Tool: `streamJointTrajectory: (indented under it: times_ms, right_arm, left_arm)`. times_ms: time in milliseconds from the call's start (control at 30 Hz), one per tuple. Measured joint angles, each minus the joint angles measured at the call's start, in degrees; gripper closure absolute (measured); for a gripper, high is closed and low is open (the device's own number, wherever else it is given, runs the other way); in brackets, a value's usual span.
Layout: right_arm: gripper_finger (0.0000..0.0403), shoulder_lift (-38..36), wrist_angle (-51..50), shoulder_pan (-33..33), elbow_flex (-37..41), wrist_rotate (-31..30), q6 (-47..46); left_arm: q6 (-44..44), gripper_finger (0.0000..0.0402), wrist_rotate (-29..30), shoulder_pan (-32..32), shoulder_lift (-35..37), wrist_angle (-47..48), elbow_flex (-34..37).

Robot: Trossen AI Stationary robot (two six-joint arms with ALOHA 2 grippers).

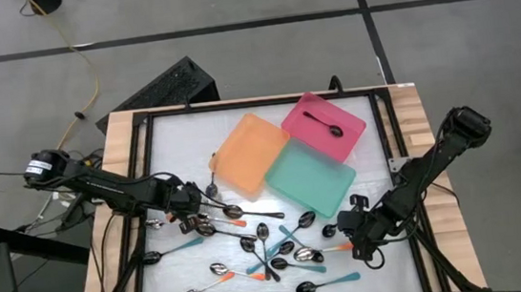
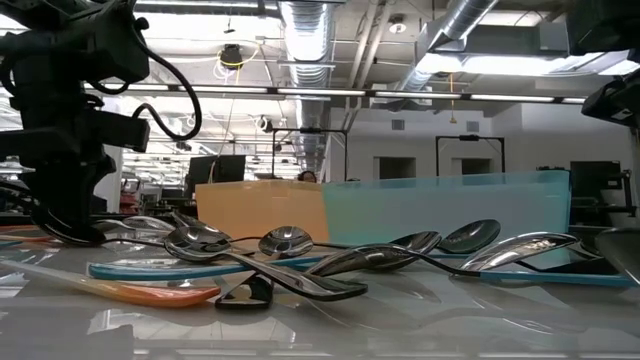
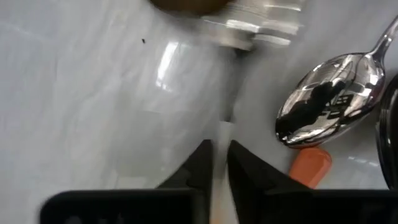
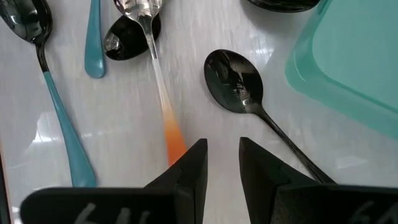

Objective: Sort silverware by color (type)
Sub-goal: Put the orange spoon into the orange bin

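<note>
My left pincer (image 3: 215, 165) is down on the tabletop (image 1: 377, 264) at the left edge of the silverware (image 1: 266, 251), its fingers nearly shut on a thin pale handle between them; whether it truly grips I can't be sure; a shiny spoon (image 3: 329, 99) lies just beside it. I judge this the pick-up; next comes a lift toward the orange tray (image 1: 247, 155) ahead. My right pincer (image 4: 217, 163) hovers partly open, empty, over an orange handle. Three trays: orange, teal tray (image 1: 310, 181), pink tray (image 1: 330, 125) holding one black spoon (image 1: 321, 123); roughly twenty spoons loose.
</note>
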State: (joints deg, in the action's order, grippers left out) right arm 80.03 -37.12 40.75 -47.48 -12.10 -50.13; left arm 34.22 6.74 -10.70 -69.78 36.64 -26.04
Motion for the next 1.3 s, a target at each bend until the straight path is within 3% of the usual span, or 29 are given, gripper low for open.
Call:
streamJointTrajectory:
  times_ms: [767, 1300]
  right_arm:
    - [0.0302, 0.0, 0.3, 0.0, 0.0, -0.7, -1.1]
    - [0.0302, 0.0, 4.4, 0.0, 0.0, -1.3, -0.9]
  left_arm:
    - [5.7, 0.0401, -2.0, -0.2, 8.3, 0.5, -1.9]
    - [10.1, 0.0401, -7.2, -0.2, 17.1, -10.4, -2.1]
